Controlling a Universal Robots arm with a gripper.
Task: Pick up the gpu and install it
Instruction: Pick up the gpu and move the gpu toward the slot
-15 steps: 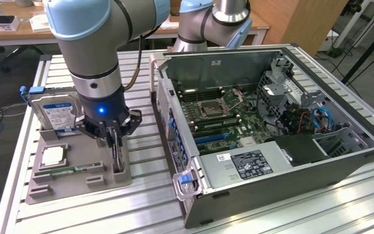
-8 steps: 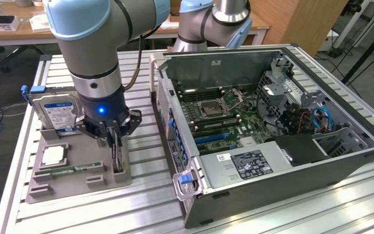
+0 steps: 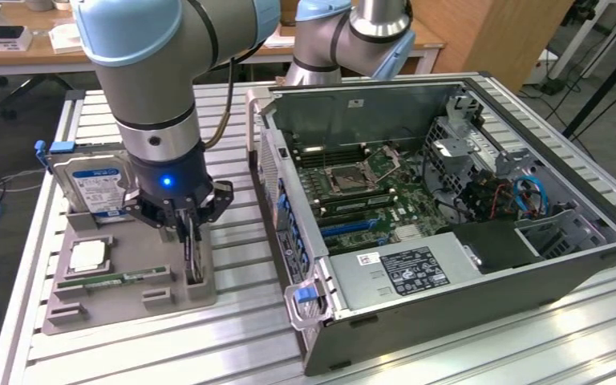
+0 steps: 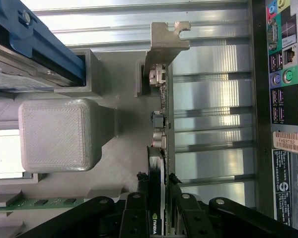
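My black fingers (image 4: 137, 210) pinch the thin black gpu card (image 4: 164, 116), upright in its grey tray (image 3: 126, 303). A silver hard drive (image 3: 96, 188) stands near, an open black computer case (image 3: 447, 321) beside.

Grey plastic tray (image 4: 52, 134), matt, and you can see fine printed ridges across its block. The gpu (image 4: 165, 44) shows a silver metal bracket with a dull sheen, and a black edge below. The gripper (image 4: 159, 181) fingers are black and matt, with small shiny screws. Table (image 4: 213, 94) slats are brushed aluminium, bright and reflective. The case (image 3: 500, 273) is dark matt metal. The arm (image 3: 147, 72) is glossy grey with smooth pale-blue caps.
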